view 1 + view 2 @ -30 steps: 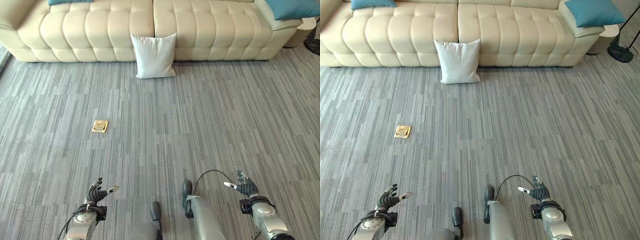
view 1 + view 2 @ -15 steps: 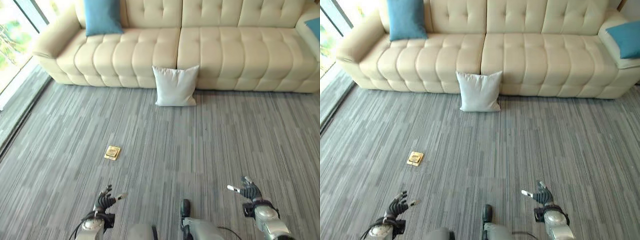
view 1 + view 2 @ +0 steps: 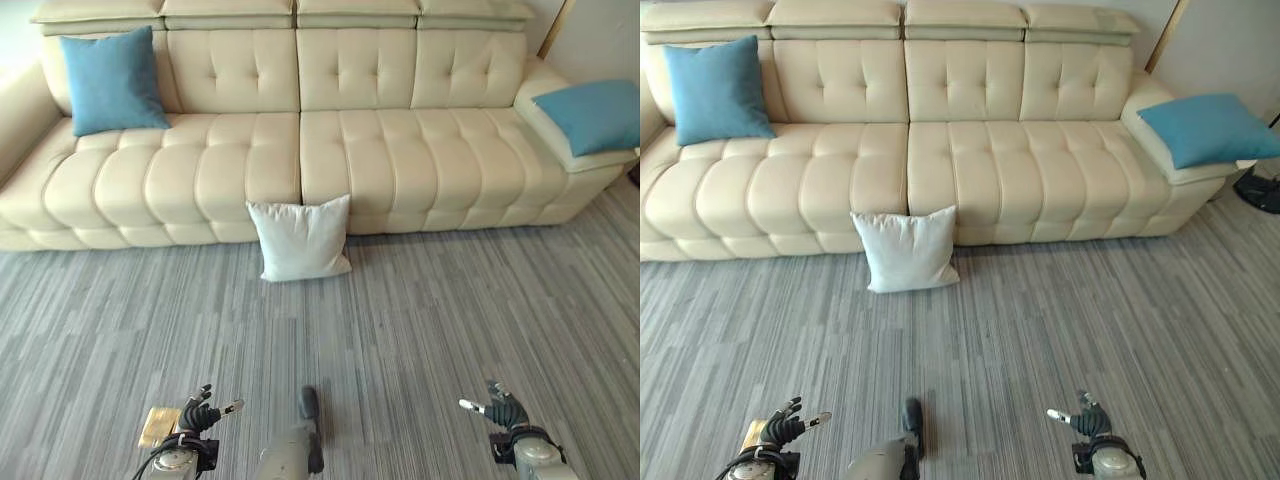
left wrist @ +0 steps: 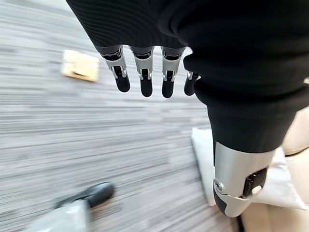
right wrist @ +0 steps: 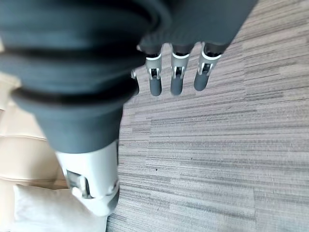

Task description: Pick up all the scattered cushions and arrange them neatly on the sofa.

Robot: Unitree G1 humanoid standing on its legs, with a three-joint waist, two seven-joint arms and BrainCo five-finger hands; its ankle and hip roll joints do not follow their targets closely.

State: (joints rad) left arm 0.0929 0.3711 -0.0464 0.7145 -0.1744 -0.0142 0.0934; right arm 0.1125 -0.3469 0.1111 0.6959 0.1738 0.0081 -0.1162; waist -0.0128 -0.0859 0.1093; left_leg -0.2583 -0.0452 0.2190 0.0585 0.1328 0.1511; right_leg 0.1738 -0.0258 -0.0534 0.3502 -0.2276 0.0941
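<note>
White cushion: being seen on the floor, propped against the sofa front near the seam between the two seats; untouched, well apart from both hands.
Blue cushions: one being rested against the backrest at the sofa's left end; another lying on the right arm; both already on the sofa.
Left hand: being held low above the carpet, fingers loosely spread, nothing being grasped; a small tan plate lying on the floor just beside it.
Right hand: being held low likewise, fingers relaxed and empty.
Step in hand: the approach is judged as being made; the white cushion is not yet within reach.
Doing it well: the cushion should be faced squarely; both hands should be brought to its side edges and pressed inward, since soft filling is likely to sag under a one-sided grip; it should be lifted clear of the seat front before being set upright against the backrest, midway between the blue ones.
</note>
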